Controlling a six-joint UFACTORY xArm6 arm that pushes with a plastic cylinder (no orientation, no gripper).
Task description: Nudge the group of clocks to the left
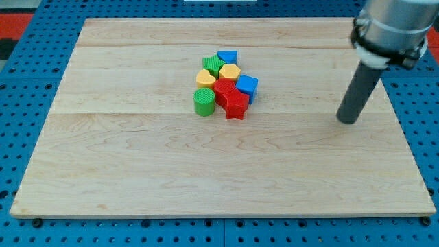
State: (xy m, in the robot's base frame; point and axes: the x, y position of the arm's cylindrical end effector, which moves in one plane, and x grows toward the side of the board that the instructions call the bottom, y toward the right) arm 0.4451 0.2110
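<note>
Blocks: your cluster [226,84] sits mid-board, blue, green, yellow and red pieces touching.
Tip: your tip [348,121] stands well apart, at the view's right.
Gripper: none, only a rod.

One raised camera looks obliquely down over the whole wooden board [137,171].

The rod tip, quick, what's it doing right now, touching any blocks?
My tip: no gripper, holding nothing, touching no block; it rests on the wooden board, well to the view's right of the blue cube and the cluster.
</note>
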